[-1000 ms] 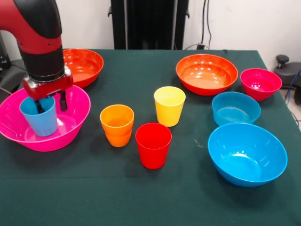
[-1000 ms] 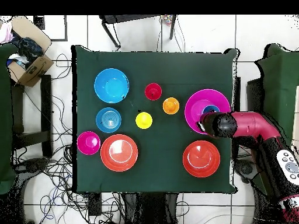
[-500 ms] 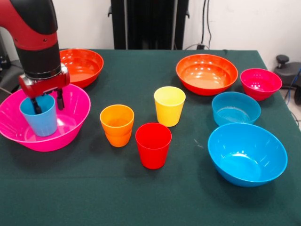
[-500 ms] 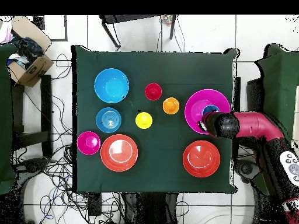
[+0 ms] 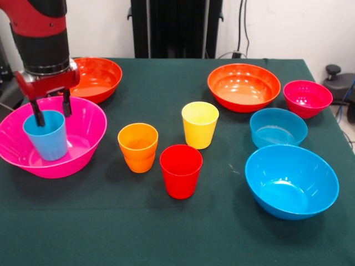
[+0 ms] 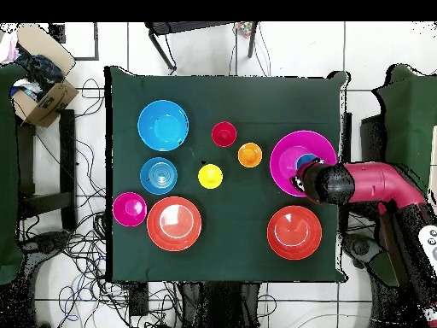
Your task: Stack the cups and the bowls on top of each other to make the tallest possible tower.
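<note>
A light blue cup [image 5: 46,136] stands upright inside the large pink bowl [image 5: 83,148] at the left. My gripper [image 5: 54,117] hangs open just above the cup's rim, its fingers astride it and holding nothing. From overhead the arm covers part of the pink bowl [image 6: 286,150] and the blue cup [image 6: 305,160] peeks out beside it. The orange cup [image 5: 138,147], yellow cup [image 5: 199,124] and red cup [image 5: 181,170] stand loose mid-table. No tower stands.
One orange-red bowl [image 5: 102,77] sits behind the pink one, another [image 5: 244,86] at the back right. On the right are a small magenta bowl [image 5: 307,98], a small blue bowl [image 5: 278,127] and a large blue bowl [image 5: 292,182]. A cardboard box [image 6: 38,85] sits off the table.
The gripper has risen from around the blue cup, leaving the cup standing in the pink bowl. The arm has drawn back a little.
</note>
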Robot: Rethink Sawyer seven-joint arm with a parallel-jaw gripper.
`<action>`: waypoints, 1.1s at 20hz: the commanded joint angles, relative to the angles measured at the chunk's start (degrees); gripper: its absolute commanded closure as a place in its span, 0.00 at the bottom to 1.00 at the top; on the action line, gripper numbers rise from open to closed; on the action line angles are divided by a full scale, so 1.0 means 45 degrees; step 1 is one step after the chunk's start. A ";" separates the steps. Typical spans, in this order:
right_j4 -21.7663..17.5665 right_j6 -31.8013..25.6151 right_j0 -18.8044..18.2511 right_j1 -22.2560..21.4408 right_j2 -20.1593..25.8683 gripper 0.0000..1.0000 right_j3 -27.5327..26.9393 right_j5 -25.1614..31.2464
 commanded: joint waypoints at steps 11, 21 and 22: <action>0.0586 -0.2971 -0.0079 -0.1494 0.0978 0.00 0.2359 0.0217; 0.1574 -0.3341 -0.2352 -0.2832 0.2430 0.00 0.4931 -0.0159; 0.1591 -0.3406 -0.2540 -0.2967 0.2562 0.00 0.5112 -0.0109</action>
